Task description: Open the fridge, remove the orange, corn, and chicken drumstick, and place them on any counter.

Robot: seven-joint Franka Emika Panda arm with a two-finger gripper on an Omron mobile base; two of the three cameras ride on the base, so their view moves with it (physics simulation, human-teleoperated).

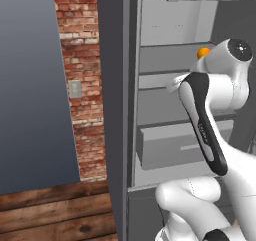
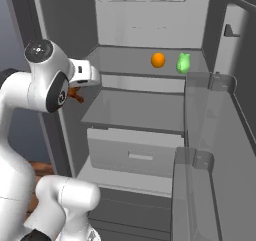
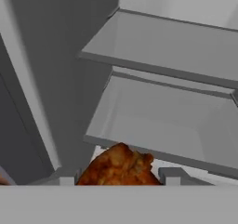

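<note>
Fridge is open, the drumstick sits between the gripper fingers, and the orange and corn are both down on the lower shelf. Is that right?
Not quite. The orange and corn are on the upper shelf, not the lower one; the right base view shows this. The rest holds: the fridge is open and the chicken drumstick sits between the fingers of the gripper.

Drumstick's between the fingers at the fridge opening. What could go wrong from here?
1. The chicken drumstick fills the gap between the gripper fingers, but the grip looks shallow; it might slip while being carried.
2. The fridge shelf edges and side wall sit close, so the arm may clip them.
3. The orange and corn wait deeper, a longer reach.
</note>
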